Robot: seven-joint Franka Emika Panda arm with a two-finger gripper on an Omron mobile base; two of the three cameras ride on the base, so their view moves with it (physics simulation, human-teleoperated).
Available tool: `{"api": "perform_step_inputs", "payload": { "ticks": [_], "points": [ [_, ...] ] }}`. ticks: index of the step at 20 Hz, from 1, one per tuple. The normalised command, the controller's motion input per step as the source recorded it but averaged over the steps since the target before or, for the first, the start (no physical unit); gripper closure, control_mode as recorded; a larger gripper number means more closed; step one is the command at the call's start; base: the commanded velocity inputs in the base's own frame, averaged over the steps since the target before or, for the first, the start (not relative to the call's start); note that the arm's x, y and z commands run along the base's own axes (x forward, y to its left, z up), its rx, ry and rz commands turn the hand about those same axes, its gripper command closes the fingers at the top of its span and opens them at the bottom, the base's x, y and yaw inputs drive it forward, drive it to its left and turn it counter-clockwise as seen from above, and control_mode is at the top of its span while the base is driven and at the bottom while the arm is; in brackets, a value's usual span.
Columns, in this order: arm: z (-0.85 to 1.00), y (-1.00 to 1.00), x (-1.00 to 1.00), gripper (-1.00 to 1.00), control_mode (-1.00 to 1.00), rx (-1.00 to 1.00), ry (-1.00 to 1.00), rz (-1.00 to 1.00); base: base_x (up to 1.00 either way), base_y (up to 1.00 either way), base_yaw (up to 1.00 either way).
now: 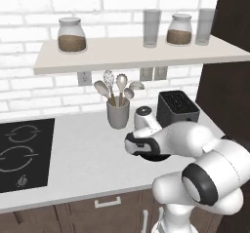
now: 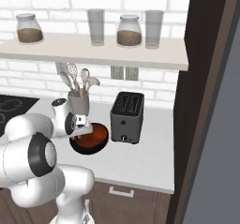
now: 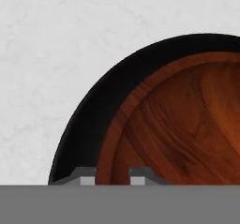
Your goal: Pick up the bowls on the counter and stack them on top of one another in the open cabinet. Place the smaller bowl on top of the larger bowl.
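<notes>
kitchen | cooktop [image 1: 22,154], toaster [image 2: 127,117], utensil cup [image 1: 117,113] (brick wall behind)

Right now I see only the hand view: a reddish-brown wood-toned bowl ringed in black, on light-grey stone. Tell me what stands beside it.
Observer: In the right base view, a black boxy toaster stands to the right of the bowl on the light-grey counter, apart from it.
Operator: Now give me what's behind it.
Observer: A grey utensil cup holding spoons and a whisk, nearer the wall.
Operator: Report the shelf.
Observer: The pale beige shelf board hangs above the counter. It carries two lidded jars and two tall glasses, but no bowl.
</notes>
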Motion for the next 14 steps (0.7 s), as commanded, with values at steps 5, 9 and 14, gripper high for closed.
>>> {"api": "perform_step_inputs", "payload": {
  "ticks": [5,9,14],
  "points": [
    [-0.08,0.0,0.01,-1.0,-1.0,0.0,0.0,0.0,0.0,0.0,0.0],
    [0.26,0.0,-0.04,-1.0,-1.0,0.02,0.0,0.0,0.0,0.0,0.0],
    [0.54,0.0,-0.26,-1.0,-1.0,0.01,0.0,0.0,0.0,0.0,0.0]
  ]
}}
